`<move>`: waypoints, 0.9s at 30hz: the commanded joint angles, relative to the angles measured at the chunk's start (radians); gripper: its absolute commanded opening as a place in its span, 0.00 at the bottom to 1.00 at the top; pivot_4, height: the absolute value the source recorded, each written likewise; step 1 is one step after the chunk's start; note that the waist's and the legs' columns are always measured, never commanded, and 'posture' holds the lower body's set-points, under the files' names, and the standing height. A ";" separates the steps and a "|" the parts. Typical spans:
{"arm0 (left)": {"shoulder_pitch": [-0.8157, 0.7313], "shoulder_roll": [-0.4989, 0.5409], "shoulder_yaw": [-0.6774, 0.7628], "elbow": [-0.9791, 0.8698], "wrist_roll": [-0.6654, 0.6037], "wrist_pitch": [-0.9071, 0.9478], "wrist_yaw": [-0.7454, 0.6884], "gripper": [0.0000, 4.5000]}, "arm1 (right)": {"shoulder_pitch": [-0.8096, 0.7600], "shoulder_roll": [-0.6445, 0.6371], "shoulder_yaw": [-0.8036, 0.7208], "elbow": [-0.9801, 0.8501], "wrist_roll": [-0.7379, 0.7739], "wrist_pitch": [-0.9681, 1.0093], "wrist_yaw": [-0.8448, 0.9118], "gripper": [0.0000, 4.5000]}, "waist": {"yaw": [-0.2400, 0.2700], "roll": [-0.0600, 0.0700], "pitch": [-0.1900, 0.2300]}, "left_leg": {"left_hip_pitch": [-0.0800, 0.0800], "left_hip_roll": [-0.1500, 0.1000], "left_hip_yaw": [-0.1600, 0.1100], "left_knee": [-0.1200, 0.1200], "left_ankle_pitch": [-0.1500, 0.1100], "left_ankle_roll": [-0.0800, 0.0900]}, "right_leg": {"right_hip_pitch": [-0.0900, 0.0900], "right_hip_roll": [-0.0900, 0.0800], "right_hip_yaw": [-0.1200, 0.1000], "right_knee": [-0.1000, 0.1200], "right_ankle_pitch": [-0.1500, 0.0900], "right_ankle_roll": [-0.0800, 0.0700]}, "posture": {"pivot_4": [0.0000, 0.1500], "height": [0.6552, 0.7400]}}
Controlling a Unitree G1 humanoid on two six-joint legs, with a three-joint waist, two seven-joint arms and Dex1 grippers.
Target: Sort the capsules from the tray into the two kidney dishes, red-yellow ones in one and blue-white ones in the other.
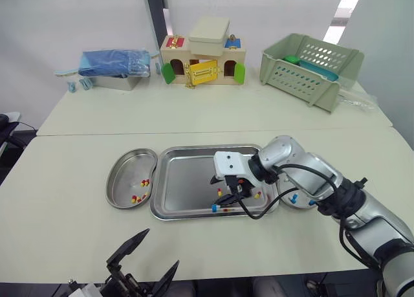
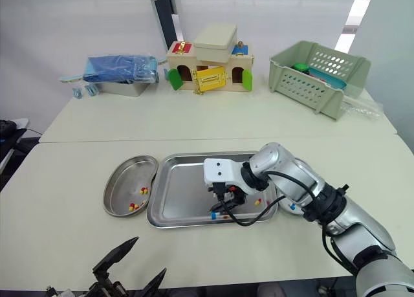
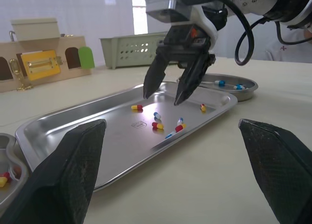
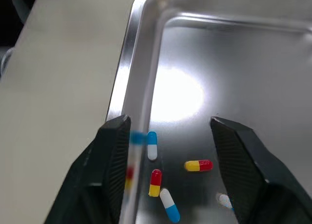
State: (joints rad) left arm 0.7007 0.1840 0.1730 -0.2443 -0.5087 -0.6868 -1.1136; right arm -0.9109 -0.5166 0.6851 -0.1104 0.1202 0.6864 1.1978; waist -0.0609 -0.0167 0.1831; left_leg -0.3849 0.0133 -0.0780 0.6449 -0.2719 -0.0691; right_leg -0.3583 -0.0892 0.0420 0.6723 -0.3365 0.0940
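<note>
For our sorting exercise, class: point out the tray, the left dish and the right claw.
tray (image 1: 184, 180), left eye view, bare floor.
left dish (image 1: 129, 171), left eye view, bare floor.
right claw (image 4: 168, 120), right wrist view, midway between fingertips.

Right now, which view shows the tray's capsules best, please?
The right wrist view: the capsules lie close, colours plain. The left wrist view shows them farther off, under the right hand; the eye views show specks.
</note>
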 commanded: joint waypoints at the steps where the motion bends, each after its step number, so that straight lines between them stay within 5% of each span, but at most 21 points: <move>1: 0.018 -0.002 -0.026 0.003 0.004 -0.032 0.032 1.00 | -0.024 0.019 0.019 -0.003 -0.037 -0.013 0.010 0.58 | -0.002 0.000 0.000 | 0.000 0.000 0.000 0.000 0.000 0.000 | 0.000 0.000 0.000 0.000 0.000 0.000 | 1.00 1.00; 27: 0.053 0.086 -0.077 0.032 0.011 -0.084 0.119 1.00 | -0.002 0.079 0.097 0.134 -0.260 -0.200 0.040 0.58 | 0.002 0.000 0.000 | 0.001 0.000 -0.001 0.001 0.000 0.000 | -0.001 0.001 -0.001 0.004 0.000 0.000 | 1.00 1.00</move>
State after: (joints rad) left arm 0.7355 0.2624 0.0971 -0.1981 -0.5015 -0.7534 -1.0077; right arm -0.9118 -0.4452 0.7870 0.0343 -0.1304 0.5059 1.2273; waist -0.0591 -0.0168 0.1831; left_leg -0.3843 0.0138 -0.0794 0.6455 -0.2718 -0.0691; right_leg -0.3593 -0.0881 0.0410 0.6761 -0.3366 0.0938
